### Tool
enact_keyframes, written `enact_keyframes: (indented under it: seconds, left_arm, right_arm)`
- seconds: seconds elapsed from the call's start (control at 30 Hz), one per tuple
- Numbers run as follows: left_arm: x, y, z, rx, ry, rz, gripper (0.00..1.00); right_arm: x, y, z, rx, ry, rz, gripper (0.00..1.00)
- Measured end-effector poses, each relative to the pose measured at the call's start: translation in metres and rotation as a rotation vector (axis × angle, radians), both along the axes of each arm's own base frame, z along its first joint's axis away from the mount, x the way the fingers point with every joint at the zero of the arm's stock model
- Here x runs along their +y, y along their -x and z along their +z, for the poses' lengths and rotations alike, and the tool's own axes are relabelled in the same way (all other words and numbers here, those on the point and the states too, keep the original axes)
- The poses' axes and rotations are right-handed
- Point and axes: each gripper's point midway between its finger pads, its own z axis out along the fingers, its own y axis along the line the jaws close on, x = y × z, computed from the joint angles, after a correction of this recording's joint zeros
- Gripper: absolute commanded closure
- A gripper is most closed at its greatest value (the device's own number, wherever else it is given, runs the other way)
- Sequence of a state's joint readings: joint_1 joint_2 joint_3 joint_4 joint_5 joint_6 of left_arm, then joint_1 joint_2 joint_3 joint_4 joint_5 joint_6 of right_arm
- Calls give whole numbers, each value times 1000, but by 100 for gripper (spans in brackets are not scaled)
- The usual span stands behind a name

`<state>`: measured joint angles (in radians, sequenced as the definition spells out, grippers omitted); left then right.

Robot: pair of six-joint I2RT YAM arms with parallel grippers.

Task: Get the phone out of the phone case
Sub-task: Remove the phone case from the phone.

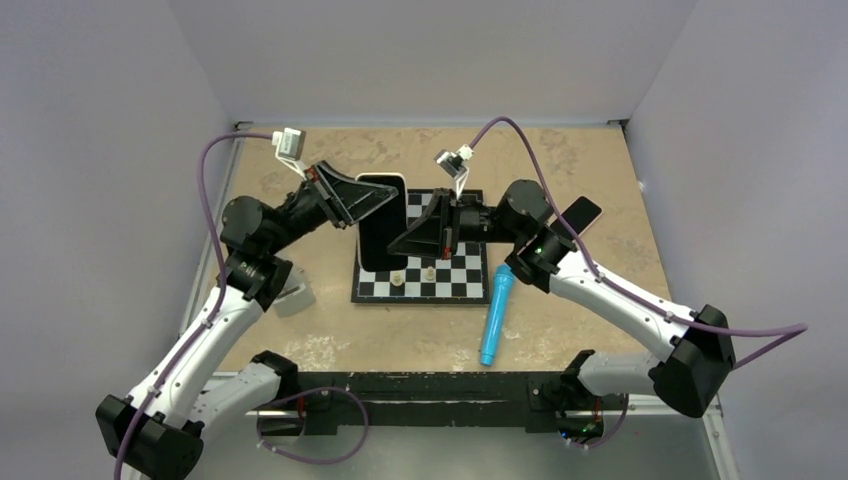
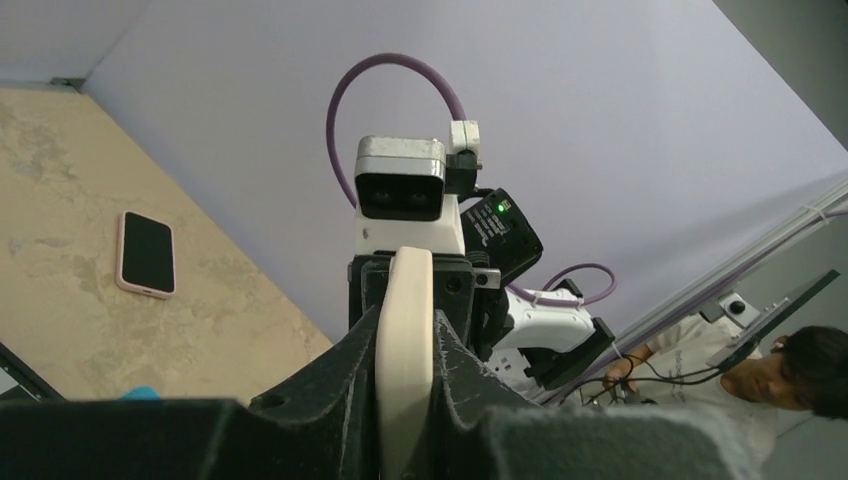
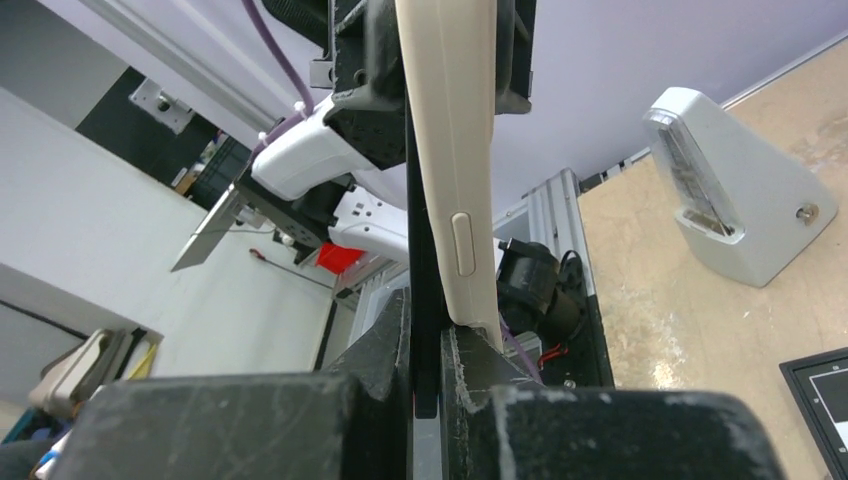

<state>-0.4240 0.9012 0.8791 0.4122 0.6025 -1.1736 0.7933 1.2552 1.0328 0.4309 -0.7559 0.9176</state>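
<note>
A black phone (image 1: 379,238) in a cream case (image 1: 381,178) is held on edge above the chessboard between both grippers. My left gripper (image 1: 383,203) is opening around the case's upper end; in the left wrist view the cream case edge (image 2: 404,345) sits in that gripper (image 2: 404,325). My right gripper (image 1: 402,243) is shut on the phone's lower end. In the right wrist view the black phone's edge (image 3: 422,300) sits in this gripper (image 3: 425,335), and the cream case (image 3: 450,150) stands slightly off the phone there, ending above one finger (image 3: 470,350).
A chessboard (image 1: 455,283) with two pale pieces (image 1: 398,279) lies under the phone. A blue tube (image 1: 496,314) lies at its right. A second phone (image 1: 580,213) in a pink case (image 2: 147,253) lies at the right. A grey wedge-shaped device (image 1: 292,298) stands at the left, also in the right wrist view (image 3: 735,210).
</note>
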Motion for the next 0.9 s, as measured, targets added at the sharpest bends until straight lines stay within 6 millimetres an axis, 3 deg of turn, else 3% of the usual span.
enact_keyframes:
  seconds: [0.13, 0.43, 0.67, 0.9]
  left_arm:
    - [-10, 7, -8, 8, -24, -94, 51]
    - [-18, 44, -15, -41, -84, -294, 24]
    - [-9, 80, -19, -206, -178, -373, 23]
    - [-4, 103, -24, -334, -259, -456, 35]
  right_arm:
    - [-11, -3, -2, -4, -13, 33, 100]
    - [-24, -1, 17, 8, -91, 71, 100]
    - [-32, 15, 22, 40, -132, 151, 100]
    - [-39, 31, 27, 19, -143, 230, 100]
